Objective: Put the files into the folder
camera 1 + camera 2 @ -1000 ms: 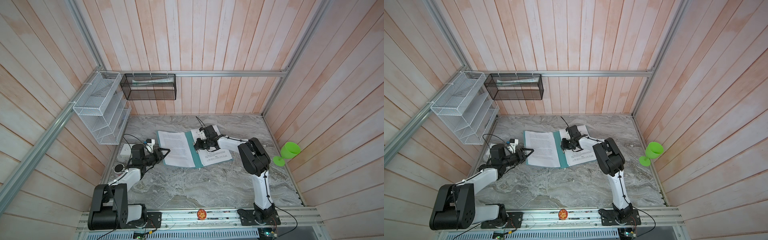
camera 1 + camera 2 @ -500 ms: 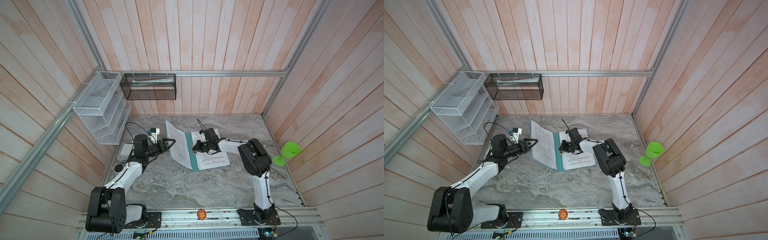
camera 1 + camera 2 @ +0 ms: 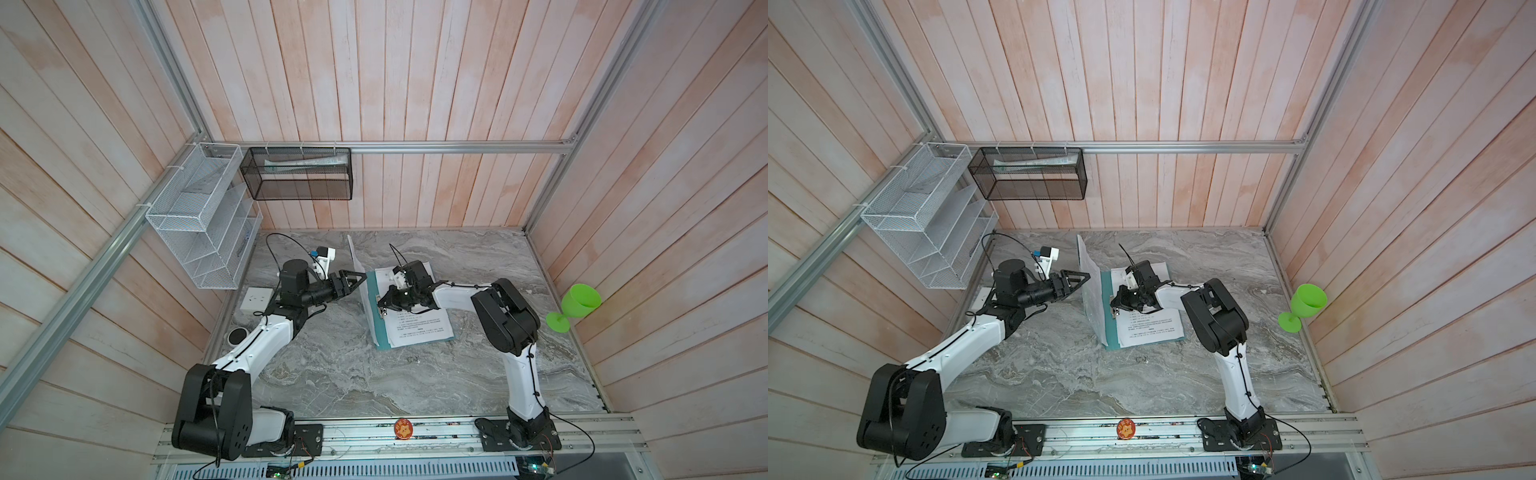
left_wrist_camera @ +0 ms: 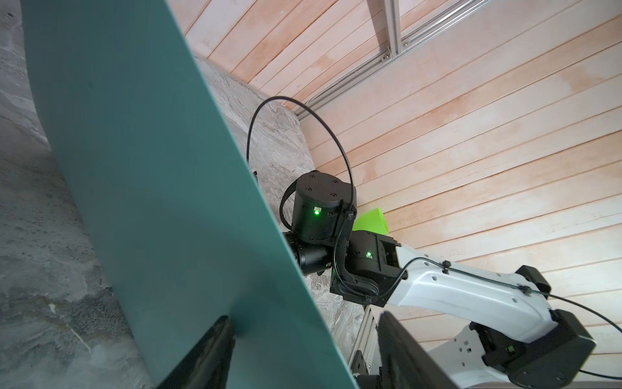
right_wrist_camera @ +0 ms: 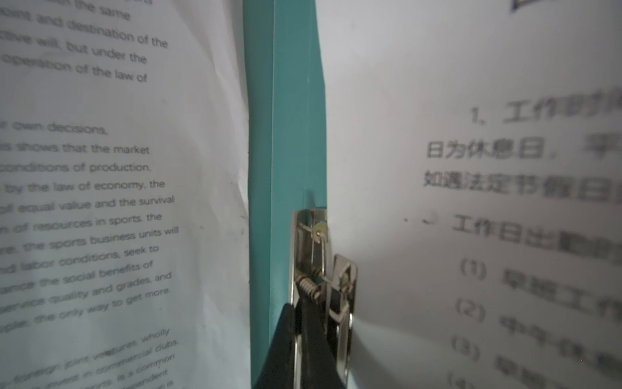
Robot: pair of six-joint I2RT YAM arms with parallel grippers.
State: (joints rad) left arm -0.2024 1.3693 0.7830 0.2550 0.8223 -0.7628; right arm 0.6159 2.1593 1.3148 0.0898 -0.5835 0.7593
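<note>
Left jaws spread, touching folder (image 4: 151,168); right jaws closed.

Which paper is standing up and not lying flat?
The upright page, leaning against the folder's raised cover beside the left claw. The flat page lies on the folder's other half, under the right claw.

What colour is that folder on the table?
Plain teal green; the folder shows best in the left wrist view.

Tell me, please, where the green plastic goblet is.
In both top views, the bright green plastic goblet sits far right against the wooden wall, beside the right arm.
</note>
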